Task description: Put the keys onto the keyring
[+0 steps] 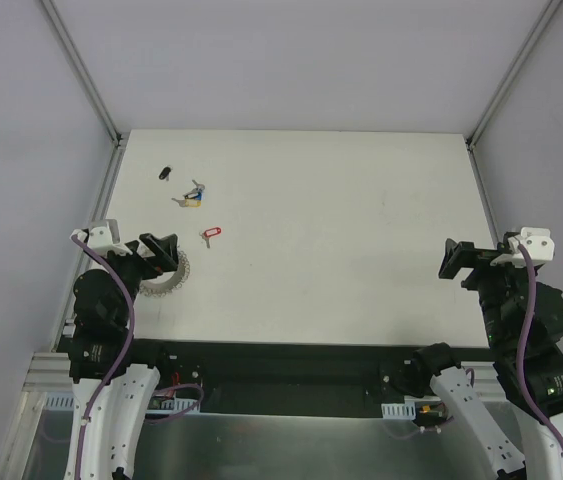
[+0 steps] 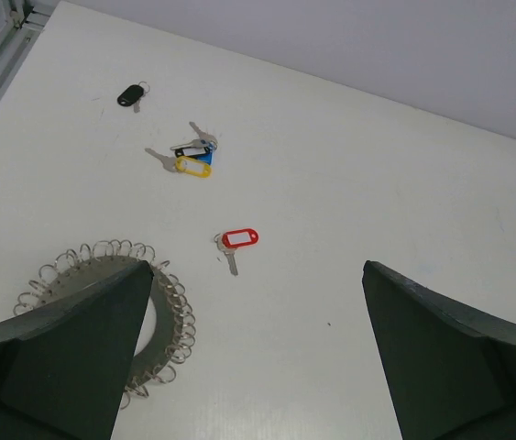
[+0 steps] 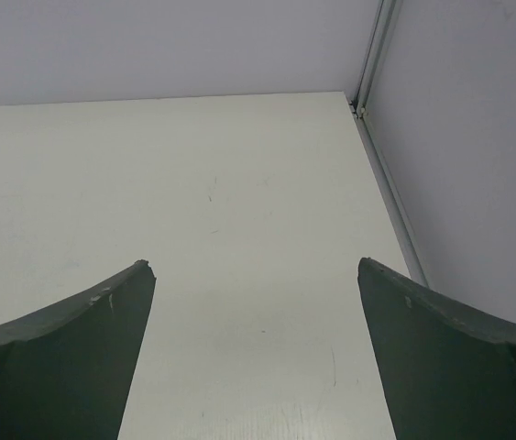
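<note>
The grey keyring [image 1: 168, 277] [image 2: 170, 316] with its coiled wire edge lies flat at the table's left, partly hidden under my left gripper [image 1: 161, 250] [image 2: 258, 275], which hangs open above it with nothing between its fingers. A key with a red tag [image 1: 210, 234] [image 2: 237, 241] lies just beyond the ring. Farther back lies a cluster of keys with yellow and blue tags [image 1: 191, 196] [image 2: 193, 158]. At the right side my right gripper [image 1: 454, 261] [image 3: 256, 266] is open over bare table, far from the keys.
A small black fob [image 1: 165, 173] [image 2: 131, 93] lies near the back left. Grey walls and metal rails [image 1: 111, 190] [image 3: 390, 192] border the white table [image 1: 361, 230] on the left, back and right.
</note>
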Tool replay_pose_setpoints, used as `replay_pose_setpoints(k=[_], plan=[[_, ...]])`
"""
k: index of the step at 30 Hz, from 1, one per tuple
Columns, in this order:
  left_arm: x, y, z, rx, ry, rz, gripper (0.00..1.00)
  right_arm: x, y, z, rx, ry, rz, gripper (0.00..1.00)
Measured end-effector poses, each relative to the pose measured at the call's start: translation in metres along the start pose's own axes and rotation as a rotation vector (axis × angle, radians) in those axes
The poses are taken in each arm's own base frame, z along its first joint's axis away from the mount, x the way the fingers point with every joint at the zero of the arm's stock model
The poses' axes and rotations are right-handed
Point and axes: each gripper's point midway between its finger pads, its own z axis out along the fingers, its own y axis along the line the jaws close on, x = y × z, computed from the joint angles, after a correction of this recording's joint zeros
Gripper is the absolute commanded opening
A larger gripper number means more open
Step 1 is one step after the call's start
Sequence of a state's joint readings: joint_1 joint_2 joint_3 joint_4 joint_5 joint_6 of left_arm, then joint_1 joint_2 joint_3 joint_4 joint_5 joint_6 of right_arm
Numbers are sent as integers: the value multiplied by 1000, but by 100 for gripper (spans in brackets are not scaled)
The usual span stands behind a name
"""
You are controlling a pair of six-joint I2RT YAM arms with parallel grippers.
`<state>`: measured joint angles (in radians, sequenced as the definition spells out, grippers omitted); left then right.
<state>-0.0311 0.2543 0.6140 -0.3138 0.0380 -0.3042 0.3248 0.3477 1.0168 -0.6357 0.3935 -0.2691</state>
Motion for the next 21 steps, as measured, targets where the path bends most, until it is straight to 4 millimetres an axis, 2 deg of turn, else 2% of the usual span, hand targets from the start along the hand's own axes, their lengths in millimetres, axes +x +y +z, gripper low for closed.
replay_pose_setpoints(k=[14,18,21], plan=[[4,11,6,-72,11,-55,99,-1,4,0,-22,-3,-7,96],[11,14,12,-96,41,-97,99,2,21,1,-119,0,-23,96],[25,19,18,-129,89,-145,99,10,35,2,-197,22,-35,96]])
